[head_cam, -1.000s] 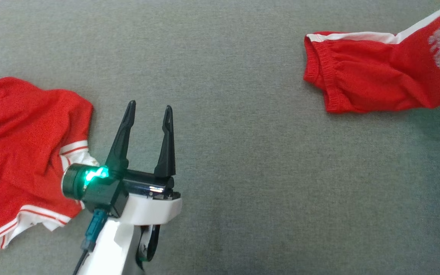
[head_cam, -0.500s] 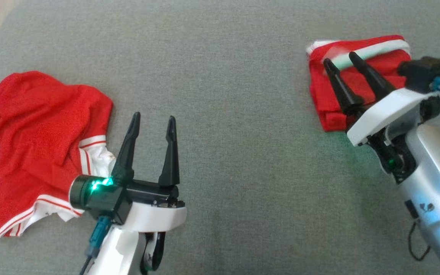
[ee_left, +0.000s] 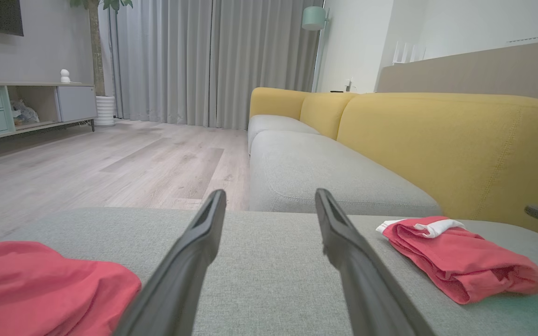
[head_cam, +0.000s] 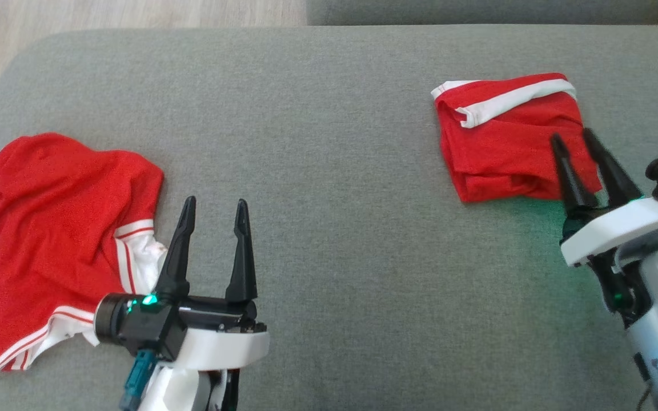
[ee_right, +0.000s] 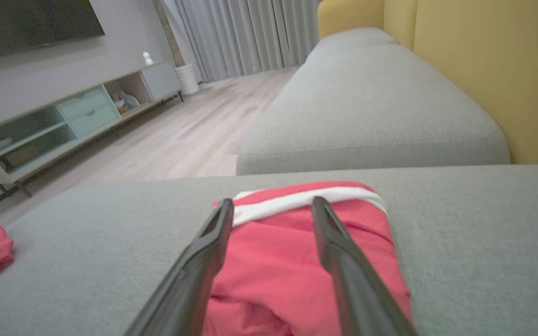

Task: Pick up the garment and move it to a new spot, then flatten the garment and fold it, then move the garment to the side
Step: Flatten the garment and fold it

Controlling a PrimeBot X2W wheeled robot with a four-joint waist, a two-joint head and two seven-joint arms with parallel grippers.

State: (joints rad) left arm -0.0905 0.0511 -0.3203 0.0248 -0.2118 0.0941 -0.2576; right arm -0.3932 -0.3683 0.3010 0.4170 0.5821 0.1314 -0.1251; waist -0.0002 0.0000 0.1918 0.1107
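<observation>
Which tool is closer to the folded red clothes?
Right. The right tool is at the corner of the folded red clothes; the left tool is far off, beside the crumpled red garment.

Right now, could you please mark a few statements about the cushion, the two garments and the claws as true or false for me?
1. The folded red garment lies on the grey cushion. True.
2. The left claw is shut on the crumpled red garment. False: it is open, holding nothing, beside that garment.
3. The right claw is open, its tips over the folded garment's edge. True.
4. The folded garment carries a blue stripe. False: its stripe is white.
</observation>
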